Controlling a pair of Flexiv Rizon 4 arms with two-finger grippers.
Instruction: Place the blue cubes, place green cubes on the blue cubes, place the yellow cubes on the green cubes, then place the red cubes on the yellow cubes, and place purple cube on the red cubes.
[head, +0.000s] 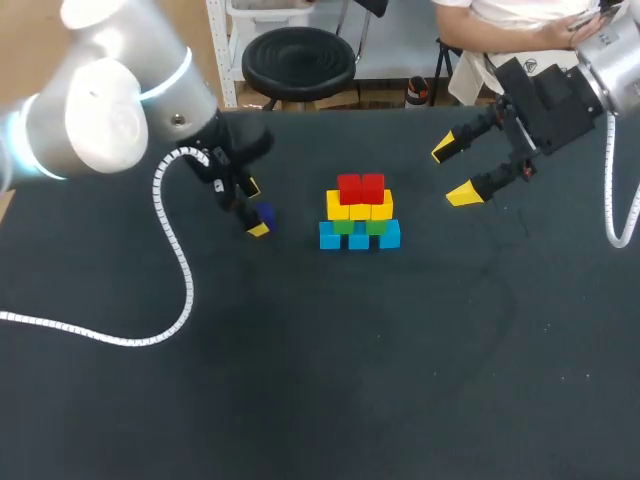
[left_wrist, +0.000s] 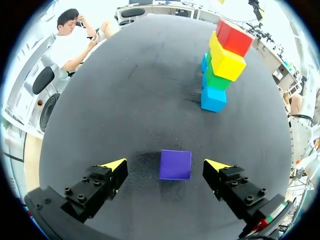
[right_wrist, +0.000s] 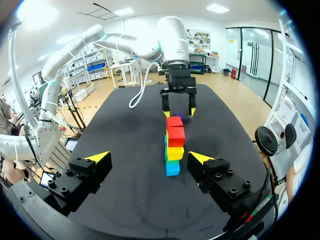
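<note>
Left of centre in the head view, the purple cube (head: 264, 214) is seen lying on the tabletop (head: 400, 380) between the left arm's (head: 100, 110) spread jaws, presumably positioned for pinching and lifting onto the red cubes (head: 361, 187), while the right arm's (head: 610, 70) jaws are held spread and empty at upper right, clear of the stack (head: 359, 222).

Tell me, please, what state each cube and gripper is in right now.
left gripper, open, fingers either side of the purple cube
purple cube, on the table, not gripped
right gripper, open, empty
blue cubes, bottom row, on the table
green cubes, on the blue cubes
yellow cubes, on the green cubes
red cubes, top row, nothing on them
</note>
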